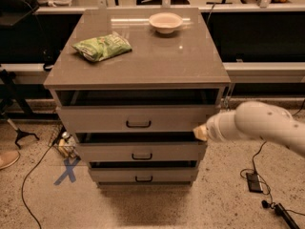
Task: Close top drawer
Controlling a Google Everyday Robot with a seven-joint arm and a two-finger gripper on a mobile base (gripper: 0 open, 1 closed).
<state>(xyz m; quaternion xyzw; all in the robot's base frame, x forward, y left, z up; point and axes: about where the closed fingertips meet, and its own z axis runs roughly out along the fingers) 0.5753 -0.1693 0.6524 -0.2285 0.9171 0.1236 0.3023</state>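
Observation:
The top drawer (138, 119) is a wide grey drawer with a small black pull handle (138, 124) at its centre. It stands slightly out from the cabinet, with a dark gap above its front panel. My gripper (199, 133) is at the end of a white arm (257, 126) that comes in from the right. Its tip is at the lower right corner of the top drawer's front. Two lower grey drawers (141, 152) sit beneath.
On the cabinet top (157, 61) lie a green chip bag (102, 46) and a white bowl (166, 21). A blue X (67, 170) is taped on the floor at the left. Cables and a black box (253, 181) lie on the floor at the right.

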